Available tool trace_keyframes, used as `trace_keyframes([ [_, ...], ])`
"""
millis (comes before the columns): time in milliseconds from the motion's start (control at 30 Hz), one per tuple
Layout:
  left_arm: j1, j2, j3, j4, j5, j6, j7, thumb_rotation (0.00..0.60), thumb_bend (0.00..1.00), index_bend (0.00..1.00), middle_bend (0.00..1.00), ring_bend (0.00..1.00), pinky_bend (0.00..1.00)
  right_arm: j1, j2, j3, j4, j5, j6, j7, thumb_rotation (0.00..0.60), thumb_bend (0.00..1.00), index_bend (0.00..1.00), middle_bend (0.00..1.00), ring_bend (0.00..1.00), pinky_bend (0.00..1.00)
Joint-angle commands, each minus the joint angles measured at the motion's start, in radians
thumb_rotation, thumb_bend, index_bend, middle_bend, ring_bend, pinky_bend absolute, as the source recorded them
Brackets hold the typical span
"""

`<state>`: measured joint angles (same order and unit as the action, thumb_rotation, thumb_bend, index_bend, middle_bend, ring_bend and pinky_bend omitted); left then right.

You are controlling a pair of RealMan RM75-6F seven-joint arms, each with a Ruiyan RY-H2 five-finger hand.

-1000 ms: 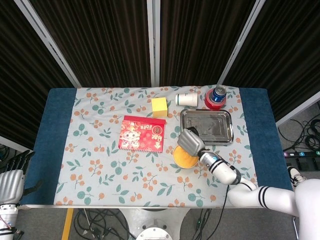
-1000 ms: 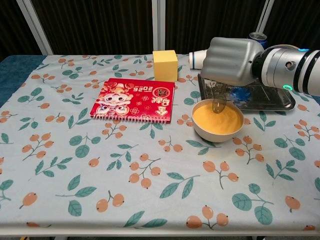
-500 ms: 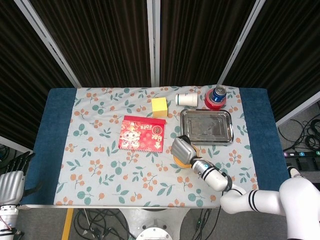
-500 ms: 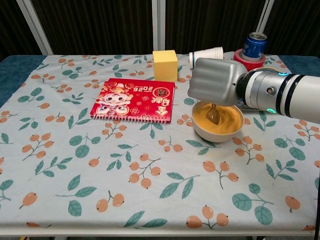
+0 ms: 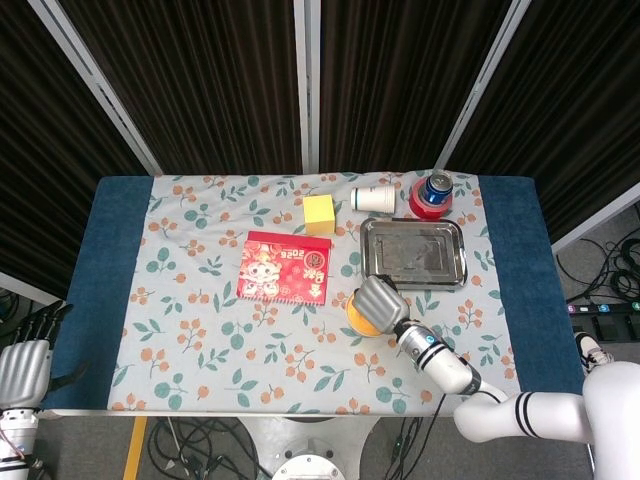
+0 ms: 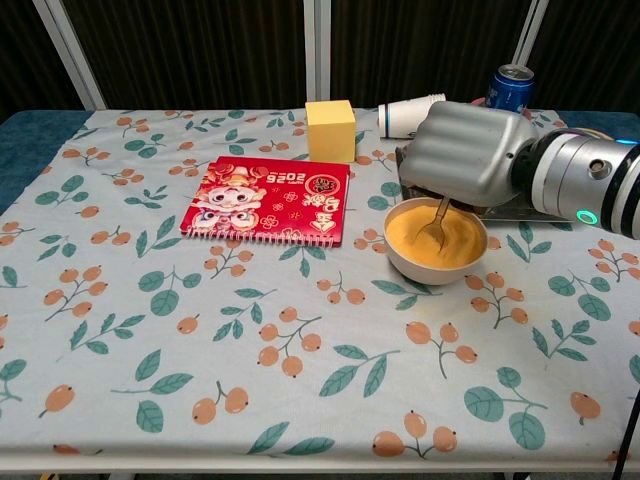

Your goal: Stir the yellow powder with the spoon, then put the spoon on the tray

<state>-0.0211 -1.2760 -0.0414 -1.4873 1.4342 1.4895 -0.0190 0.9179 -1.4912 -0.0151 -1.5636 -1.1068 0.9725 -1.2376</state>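
Over the white bowl (image 6: 436, 262) of yellow powder (image 6: 450, 238), near the right-middle of the tabletop (image 6: 150, 330): right robot hand (image 6: 468, 152) closed around the handle of the spoon (image 6: 433, 228), spoon tip dipped into the powder and tilted. Seen from the head view, same right robot hand (image 5: 379, 301) covering most of the bowl (image 5: 356, 318). Just behind the bowl, touching nothing visible: metal tray (image 5: 413, 253), lying flat. Beyond the tray, at the far edge: white paper cup (image 5: 373, 198) on its side, and blue can (image 5: 436, 187) standing upright inside a red ring (image 5: 424, 206). Left of the cup: yellow block (image 5: 318, 214). Left of the bowl, well apart from it: red notebook (image 5: 285, 267) lying flat on the floral cloth (image 5: 200, 300). Off the tabletop at the lower left corner of the head view: left robot hand (image 5: 24, 362), holding nothing, fingers apart and pointing upward. Out of the chest view entirely, that left robot hand.
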Motion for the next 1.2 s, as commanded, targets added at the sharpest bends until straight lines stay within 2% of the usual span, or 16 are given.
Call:
trace_keyframes([
  [33, -0.001, 0.001, -0.001, -0.003, 0.000, 0.000, 0.003, 0.600, 0.22, 0.19, 0.18, 0.12, 0.12, -0.001, 0.015, 0.000, 0.001, 0.001, 0.006, -0.002, 0.600, 0.47, 0.78, 0.95, 0.91, 1.00],
  [267, -0.003, 0.000, -0.001, -0.003, -0.001, -0.005, 0.002, 0.600, 0.22, 0.19, 0.18, 0.12, 0.12, 0.030, 0.028, -0.019, 0.033, -0.014, -0.008, -0.085, 0.600, 0.47, 0.79, 0.95, 0.91, 1.00],
  [700, -0.001, -0.010, 0.001, 0.017, -0.006, -0.011, -0.017, 0.600, 0.22, 0.18, 0.18, 0.12, 0.13, 0.079, -0.039, -0.053, 0.099, -0.041, -0.054, -0.205, 0.600, 0.47, 0.79, 0.96, 0.91, 1.00],
  [933, 0.004, -0.013, 0.004, 0.024, -0.007, -0.009, -0.025, 0.600, 0.22, 0.19, 0.18, 0.12, 0.12, 0.073, -0.058, -0.054, 0.073, -0.041, -0.045, -0.190, 0.600, 0.49, 0.80, 0.96, 0.91, 1.00],
  [1200, 0.002, -0.014, 0.002, 0.024, 0.003, -0.003, -0.025, 0.600, 0.22, 0.19, 0.18, 0.12, 0.12, 0.053, 0.006, -0.053, -0.012, -0.070, 0.011, -0.166, 0.600, 0.49, 0.81, 0.96, 0.91, 1.00],
])
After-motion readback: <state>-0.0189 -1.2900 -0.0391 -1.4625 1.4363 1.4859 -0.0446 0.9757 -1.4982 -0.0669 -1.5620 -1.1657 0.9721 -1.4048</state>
